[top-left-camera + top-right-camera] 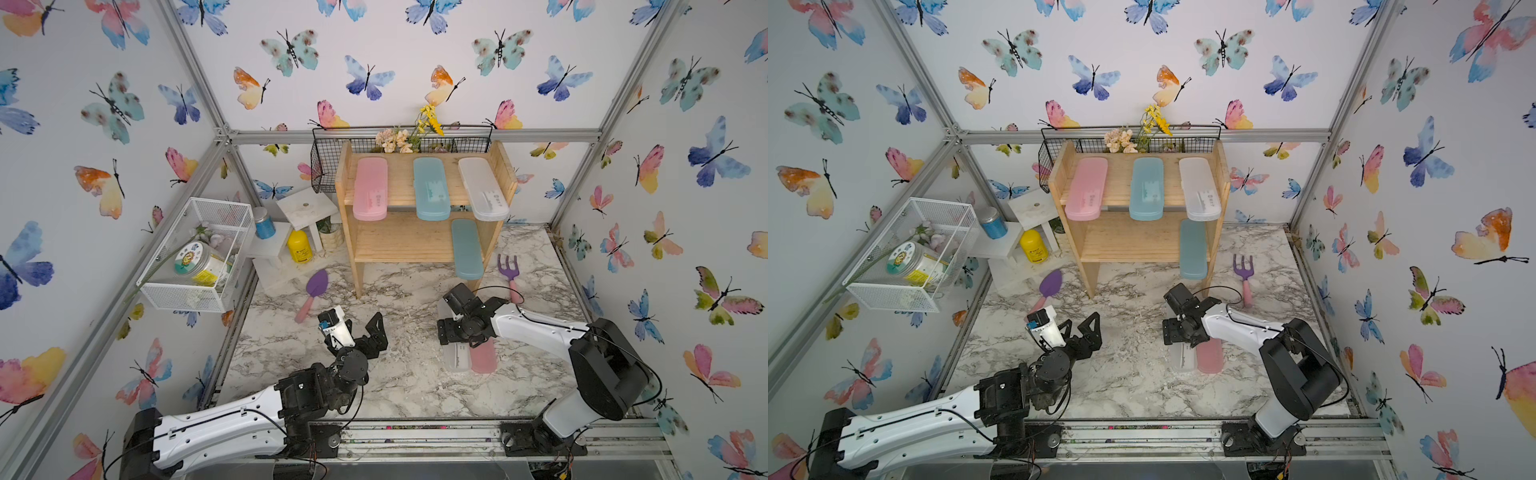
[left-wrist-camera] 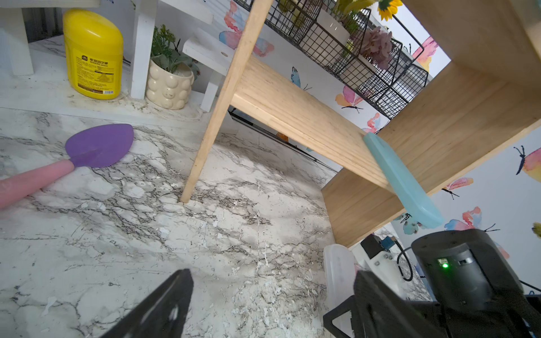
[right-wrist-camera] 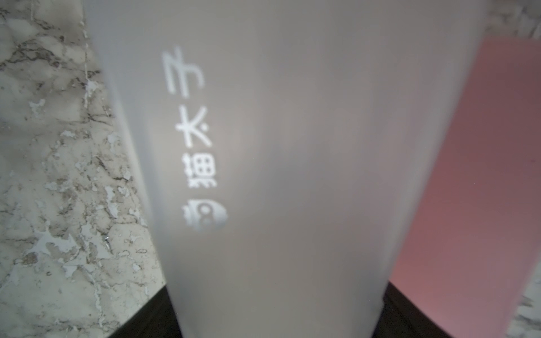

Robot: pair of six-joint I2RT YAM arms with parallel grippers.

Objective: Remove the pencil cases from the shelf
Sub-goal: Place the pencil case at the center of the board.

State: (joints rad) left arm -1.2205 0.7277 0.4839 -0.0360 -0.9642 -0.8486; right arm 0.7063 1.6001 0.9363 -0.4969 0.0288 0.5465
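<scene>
I see the shelf at the back of the marble table. On its top board lie three cases side by side: a pink case, a blue case and a clear case. All three stick out over the front edge. One more blue case lies on the low board at the right and hangs out past the front.

Two cases are down on the table, touching side by side: a clear one and a pink one.

My right gripper is right over the clear one. Its fingers stand on both sides of that case, but I cannot tell if they squeeze it.

My left gripper is wide open with nothing in it, above bare table near the purple trowel.
</scene>
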